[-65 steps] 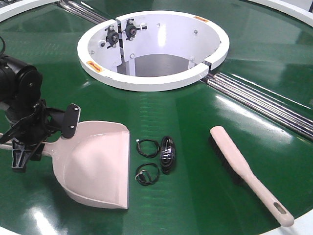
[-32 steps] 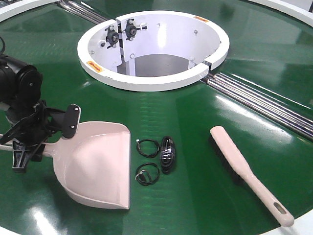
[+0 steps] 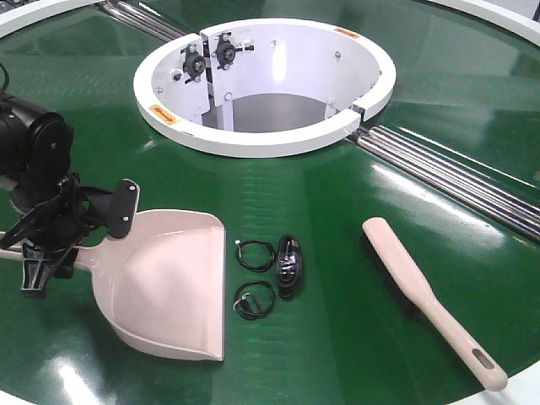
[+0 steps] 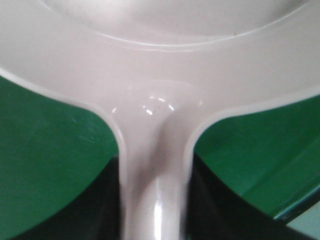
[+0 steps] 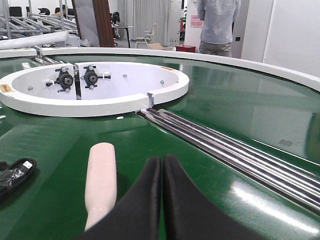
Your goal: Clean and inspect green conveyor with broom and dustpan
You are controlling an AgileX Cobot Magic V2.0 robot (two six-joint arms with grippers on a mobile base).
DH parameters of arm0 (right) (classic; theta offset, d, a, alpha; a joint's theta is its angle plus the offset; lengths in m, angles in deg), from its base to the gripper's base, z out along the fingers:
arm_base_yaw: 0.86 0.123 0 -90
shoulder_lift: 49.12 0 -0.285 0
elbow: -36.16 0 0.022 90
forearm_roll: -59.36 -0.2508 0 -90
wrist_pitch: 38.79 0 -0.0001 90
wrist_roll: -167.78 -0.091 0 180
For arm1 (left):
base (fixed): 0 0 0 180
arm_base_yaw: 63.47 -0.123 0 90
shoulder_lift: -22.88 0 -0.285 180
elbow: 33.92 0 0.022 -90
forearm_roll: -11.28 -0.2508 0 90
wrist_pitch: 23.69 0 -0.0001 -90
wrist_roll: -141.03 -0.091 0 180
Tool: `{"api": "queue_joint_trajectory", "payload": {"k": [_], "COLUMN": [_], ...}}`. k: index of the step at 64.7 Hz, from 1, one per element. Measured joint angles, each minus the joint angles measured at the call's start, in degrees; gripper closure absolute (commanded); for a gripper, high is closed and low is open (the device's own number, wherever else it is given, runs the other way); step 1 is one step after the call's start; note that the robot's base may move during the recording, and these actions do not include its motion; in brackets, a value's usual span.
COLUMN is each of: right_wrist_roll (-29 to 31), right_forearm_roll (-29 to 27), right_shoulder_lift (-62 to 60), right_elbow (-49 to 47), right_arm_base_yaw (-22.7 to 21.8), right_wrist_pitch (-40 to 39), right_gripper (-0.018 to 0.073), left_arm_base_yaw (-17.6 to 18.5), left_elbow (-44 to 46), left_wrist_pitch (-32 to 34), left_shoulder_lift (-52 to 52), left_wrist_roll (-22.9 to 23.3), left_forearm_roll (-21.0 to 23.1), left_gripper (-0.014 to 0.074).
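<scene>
— Where's the left gripper [image 3: 52,250]?
— At the handle end of the dustpan [image 3: 169,287], black fingers [image 4: 100,210] clamped on either side of the handle.
— And the right gripper [image 5: 161,167]?
— Fingers pressed together, holding nothing

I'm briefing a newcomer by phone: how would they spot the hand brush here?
Start at the white ring-shaped opening in the glossy dark-green conveyor belt. Nearer the camera, to its right, lies a long narrow pink-beige plastic brush. Unlike the wide pink-beige dustpan at left, it has black bristles and a slotted handle.
</scene>
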Motion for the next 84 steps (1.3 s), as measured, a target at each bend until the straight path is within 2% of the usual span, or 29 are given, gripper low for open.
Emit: {"api": "queue_joint_trajectory", "payload": {"k": [84], "right_wrist_roll": [0.0], "right_forearm_roll": [0.0], "right_shoulder_lift": [0.0], "right_elbow": [0.0], "right_arm_base_yaw": [0.0], "right_wrist_pitch": [0.0], "right_gripper": [0.0568], "left_arm_base_yaw": [0.0], "left_elbow": [0.0], "left_wrist_pitch": [0.0], "left_shoulder_lift": [0.0], "left_wrist_roll": [0.0], "left_forearm_roll": [0.17], "left_gripper": [0.0602]}}
